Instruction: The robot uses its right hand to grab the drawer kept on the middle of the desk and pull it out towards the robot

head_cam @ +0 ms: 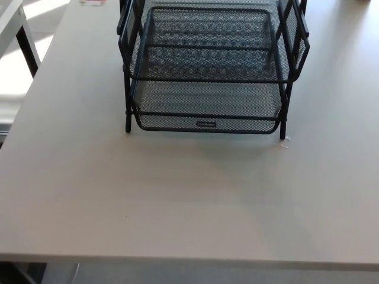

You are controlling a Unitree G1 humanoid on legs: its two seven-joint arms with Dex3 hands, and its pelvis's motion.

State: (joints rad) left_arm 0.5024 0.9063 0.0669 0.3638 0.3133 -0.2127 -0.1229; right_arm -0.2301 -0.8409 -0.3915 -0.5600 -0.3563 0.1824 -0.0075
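Head view: a black wire-mesh stacking tray rack point(207, 65) stands at the far middle of the pale grey worktop point(177, 201), open fronts facing the robot. The lowest black mesh drawer point(206, 115) sits pushed in between the uprights, its front rim reachable for a pull. Neither hand is in view, so the state of the fingers cannot be told. The grasp is judged not yet begun.

A small nameplate point(206, 124) is seen on the front rail of the lowest drawer point(206, 112), but its lettering is too small to be read.
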